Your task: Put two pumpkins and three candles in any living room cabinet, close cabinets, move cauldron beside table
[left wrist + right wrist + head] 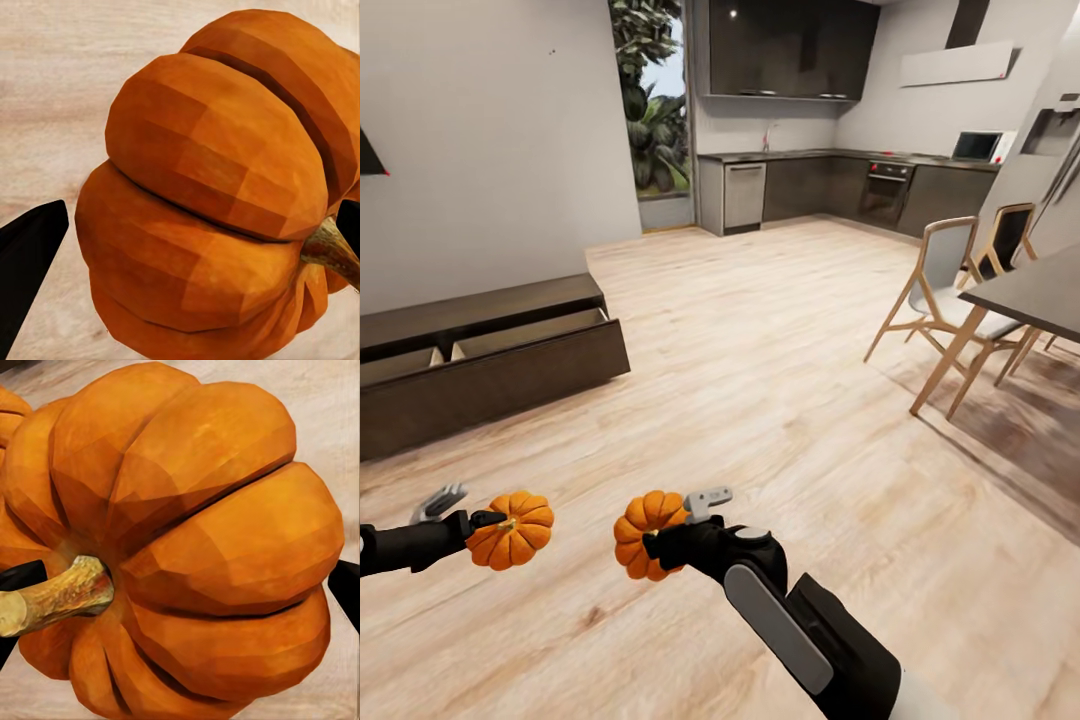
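pumpkins point(512, 530) hiding gripper point(485, 520) fingertips, cabinet point(490, 375) cropped

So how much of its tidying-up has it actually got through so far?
Little looks finished. In hand: the left gripper holds one pumpkin and the right gripper holds the other pumpkin, both carried above the wooden floor. The cabinet stands ahead with its drawer pulled open, and what shows of its pale inside is bare. Left: both pumpkins go in, then the candles, closing up, and the cauldron.
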You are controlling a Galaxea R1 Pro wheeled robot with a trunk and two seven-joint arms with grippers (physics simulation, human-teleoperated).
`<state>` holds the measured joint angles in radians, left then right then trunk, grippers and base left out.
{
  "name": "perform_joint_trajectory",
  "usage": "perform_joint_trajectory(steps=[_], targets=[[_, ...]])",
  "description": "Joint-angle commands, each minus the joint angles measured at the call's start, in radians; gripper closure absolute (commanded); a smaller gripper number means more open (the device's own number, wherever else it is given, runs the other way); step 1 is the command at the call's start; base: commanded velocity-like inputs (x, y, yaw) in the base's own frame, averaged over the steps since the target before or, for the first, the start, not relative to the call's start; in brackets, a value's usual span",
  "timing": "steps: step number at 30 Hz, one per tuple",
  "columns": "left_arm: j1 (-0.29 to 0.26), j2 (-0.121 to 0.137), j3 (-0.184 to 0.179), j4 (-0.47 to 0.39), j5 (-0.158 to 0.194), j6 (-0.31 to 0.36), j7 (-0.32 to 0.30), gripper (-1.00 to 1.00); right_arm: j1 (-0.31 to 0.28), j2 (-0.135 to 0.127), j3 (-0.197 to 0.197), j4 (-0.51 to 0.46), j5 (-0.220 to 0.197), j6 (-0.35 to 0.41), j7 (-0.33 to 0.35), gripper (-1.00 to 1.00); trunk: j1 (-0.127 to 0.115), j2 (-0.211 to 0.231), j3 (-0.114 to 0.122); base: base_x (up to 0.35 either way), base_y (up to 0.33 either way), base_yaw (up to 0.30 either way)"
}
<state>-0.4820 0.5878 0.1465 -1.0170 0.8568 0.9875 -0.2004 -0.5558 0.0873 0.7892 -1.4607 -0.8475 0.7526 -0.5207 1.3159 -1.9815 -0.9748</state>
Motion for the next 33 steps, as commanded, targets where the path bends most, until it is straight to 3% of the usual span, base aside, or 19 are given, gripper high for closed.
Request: perform_joint_trajectory(steps=[1, 6, 33], targets=[[-0.001, 0.000, 0.002, 0.000, 0.000, 0.005, -0.010, 1.00, -0.001, 0.000, 0.008, -0.001, -0.003, -0.002, -0.011, 1.00, 0.000, 0.000, -0.002, 0.321, 0.003, 0.132], [-0.001, 0.000, 0.002, 0.000, -0.001, 0.005, -0.010, 1.00, -0.001, 0.001, 0.038, -0.002, 0.038, -0.007, -0.012, 1.00, 0.000, 0.000, -0.010, 0.321, 0.065, 0.134], [-0.001, 0.000, 0.002, 0.000, 0.000, 0.005, -0.010, 1.00, -0.001, 0.007, 0.042, -0.001, 0.043, -0.009, -0.012, 1.00, 0.000, 0.000, -0.051, 0.260, 0.207, 0.150]])
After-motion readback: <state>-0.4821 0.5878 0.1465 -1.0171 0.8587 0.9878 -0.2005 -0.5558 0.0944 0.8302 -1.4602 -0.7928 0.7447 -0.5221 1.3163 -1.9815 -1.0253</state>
